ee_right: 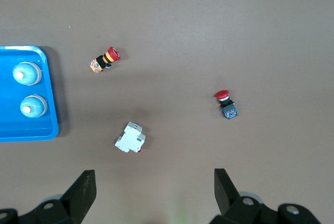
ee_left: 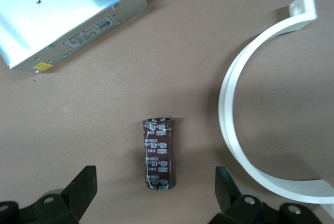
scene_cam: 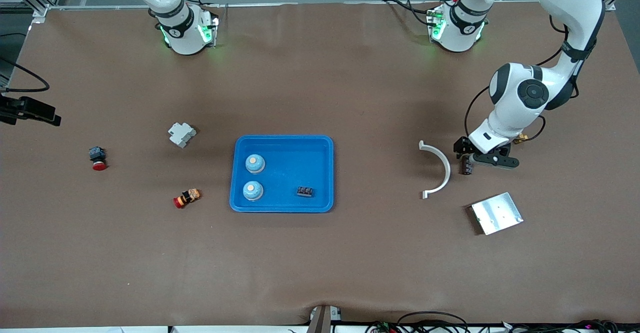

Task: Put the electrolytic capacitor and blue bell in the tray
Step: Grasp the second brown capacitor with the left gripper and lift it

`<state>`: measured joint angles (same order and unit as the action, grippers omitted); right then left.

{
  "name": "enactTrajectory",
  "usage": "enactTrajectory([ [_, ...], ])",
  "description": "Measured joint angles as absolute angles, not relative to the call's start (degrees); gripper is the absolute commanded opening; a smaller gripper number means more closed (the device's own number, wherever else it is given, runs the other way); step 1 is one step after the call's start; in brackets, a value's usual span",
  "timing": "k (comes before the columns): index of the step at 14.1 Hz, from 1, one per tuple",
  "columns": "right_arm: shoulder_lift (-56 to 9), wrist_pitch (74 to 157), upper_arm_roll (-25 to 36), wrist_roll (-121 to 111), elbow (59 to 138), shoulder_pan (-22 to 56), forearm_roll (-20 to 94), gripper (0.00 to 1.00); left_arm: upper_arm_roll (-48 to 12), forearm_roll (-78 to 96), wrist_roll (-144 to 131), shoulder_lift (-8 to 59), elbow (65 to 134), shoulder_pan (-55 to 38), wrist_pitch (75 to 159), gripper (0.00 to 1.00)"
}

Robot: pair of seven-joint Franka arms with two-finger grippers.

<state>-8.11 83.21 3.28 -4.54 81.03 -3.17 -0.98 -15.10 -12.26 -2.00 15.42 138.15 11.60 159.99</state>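
The dark brown electrolytic capacitor [scene_cam: 466,165] [ee_left: 159,153] lies on its side on the brown table, toward the left arm's end. My left gripper [scene_cam: 475,155] [ee_left: 155,178] is low over it and open, one finger on each side, neither touching. The blue tray [scene_cam: 295,163] [ee_right: 31,130] sits mid-table with two blue bells [scene_cam: 255,163] [scene_cam: 253,190] [ee_right: 26,73] [ee_right: 33,107] standing in it. My right gripper [ee_right: 155,179] hangs open and empty high over the table near the right arm's end, at the left edge of the front view.
A white curved bracket [scene_cam: 439,170] [ee_left: 250,119] lies beside the capacitor. A silver metal box [scene_cam: 496,213] [ee_left: 68,15] lies nearer the camera. The tray holds a small black part [scene_cam: 305,191]. A grey breaker [scene_cam: 181,134] [ee_right: 130,138] and two red push buttons [scene_cam: 98,158] [scene_cam: 187,198] lie toward the right arm's end.
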Motion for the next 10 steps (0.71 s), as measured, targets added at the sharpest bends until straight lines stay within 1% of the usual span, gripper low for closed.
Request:
enactTrajectory([
  [6, -8.10, 82.11, 3.26, -4.53, 78.89, -3.16, -0.98, 1.00, -15.09, -14.14, -1.99, 19.85, 138.24, 13.23, 164.97, 1.00],
  [10, -8.10, 82.11, 3.35, -4.54, 78.86, -3.23, -0.79, 1.00, -15.08, -14.24, -1.99, 21.05, 137.88, 13.72, 165.76, 1.00],
])
